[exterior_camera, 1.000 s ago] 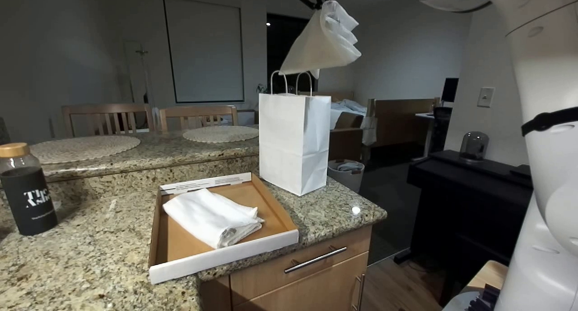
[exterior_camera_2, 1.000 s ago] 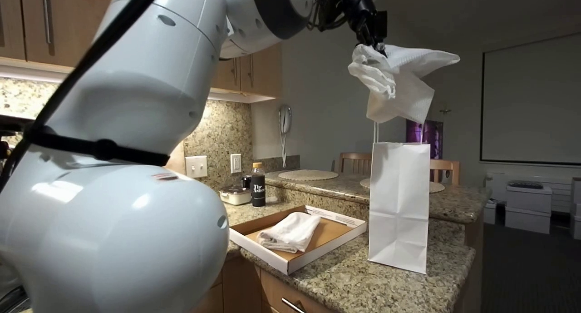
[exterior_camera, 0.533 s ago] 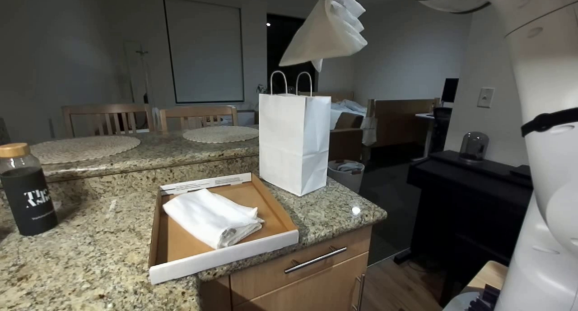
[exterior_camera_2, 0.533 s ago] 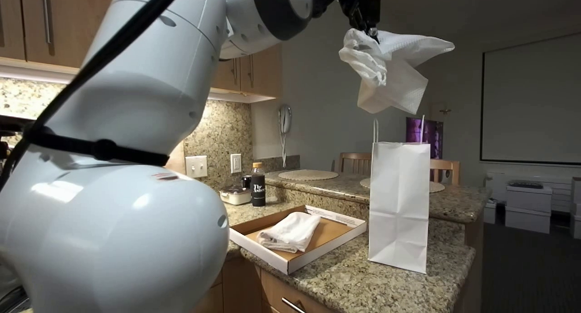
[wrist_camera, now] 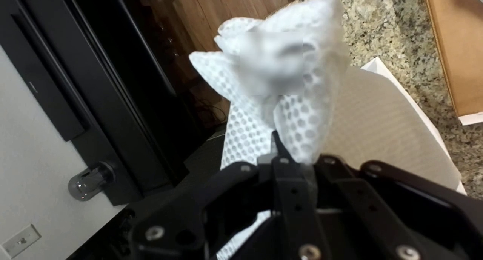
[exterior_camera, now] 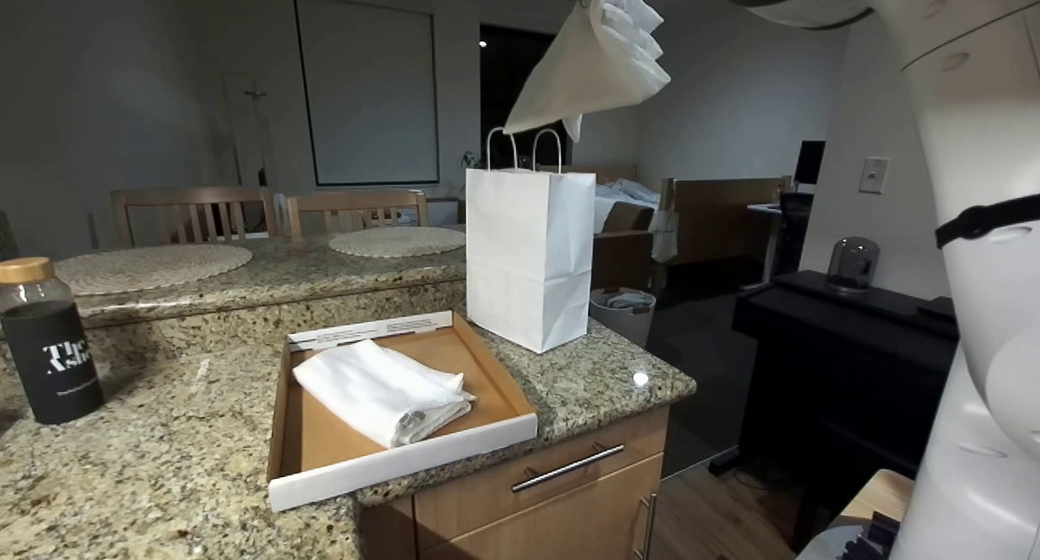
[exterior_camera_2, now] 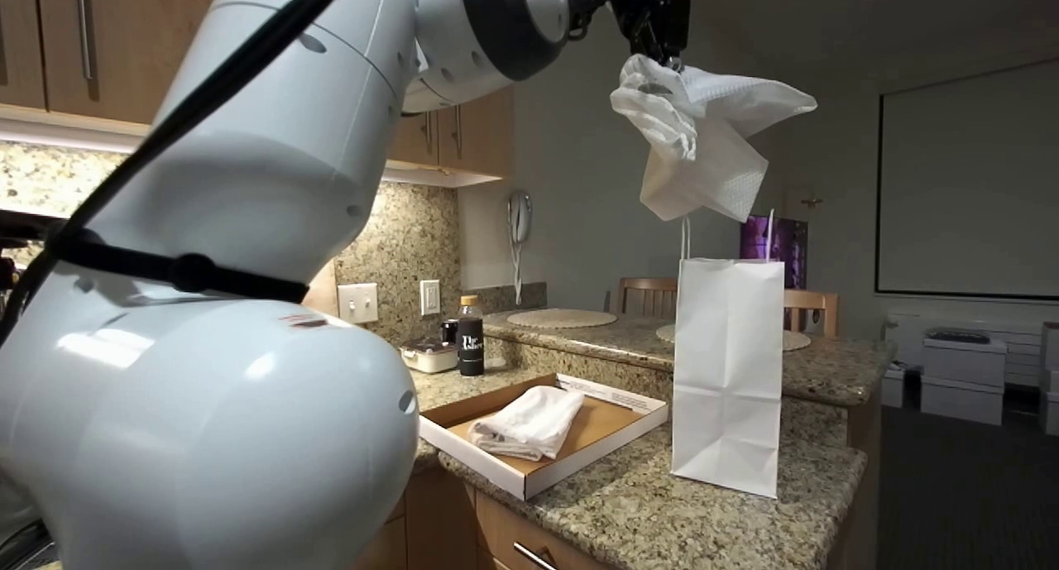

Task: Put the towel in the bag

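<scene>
Limply, the dimpled towel (exterior_camera_2: 716,160) hangs clamped between fingers (wrist_camera: 289,175) above the boxy paper bag (exterior_camera_2: 728,371).

jaws: clamped on hanging towel (exterior_camera: 591,68) | bag (exterior_camera: 508,255): upright on counter (exterior_camera: 195,430) | tray (exterior_camera: 403,461): folded cloth (exterior_camera: 382,389)

Towel (exterior_camera_2: 707,160): white, thin, dimpled. Hangs pinched at top, in loose folds, above bag (exterior_camera: 524,259); reaches down near looped handles (exterior_camera: 560,150), cannot be confirmed as touching. Bag: tall, white, paper. Stands upright on tabletop (exterior_camera: 597,377) near edge, shows creases across narrow side.
</scene>
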Robot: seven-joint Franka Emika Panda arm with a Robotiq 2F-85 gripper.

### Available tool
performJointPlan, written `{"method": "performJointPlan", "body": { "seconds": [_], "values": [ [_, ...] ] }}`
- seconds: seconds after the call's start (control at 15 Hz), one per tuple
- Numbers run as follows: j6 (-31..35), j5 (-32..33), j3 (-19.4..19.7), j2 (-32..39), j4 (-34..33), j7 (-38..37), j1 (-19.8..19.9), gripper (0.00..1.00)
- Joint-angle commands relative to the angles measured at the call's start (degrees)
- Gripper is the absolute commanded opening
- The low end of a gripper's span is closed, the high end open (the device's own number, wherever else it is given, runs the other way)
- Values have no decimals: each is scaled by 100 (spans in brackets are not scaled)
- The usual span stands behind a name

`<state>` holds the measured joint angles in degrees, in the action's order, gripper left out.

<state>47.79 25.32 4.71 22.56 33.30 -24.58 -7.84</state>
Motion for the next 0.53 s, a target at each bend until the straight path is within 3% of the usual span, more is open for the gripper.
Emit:
{"method": "performJointPlan", "body": {
  "seconds": [0.0, 0.47],
  "values": [
    [-171, 4, -2, 85, -211, 319, 3, 7],
    [-117, -1646, -140, 138, -476, -623, 327, 7]
  ]
}}
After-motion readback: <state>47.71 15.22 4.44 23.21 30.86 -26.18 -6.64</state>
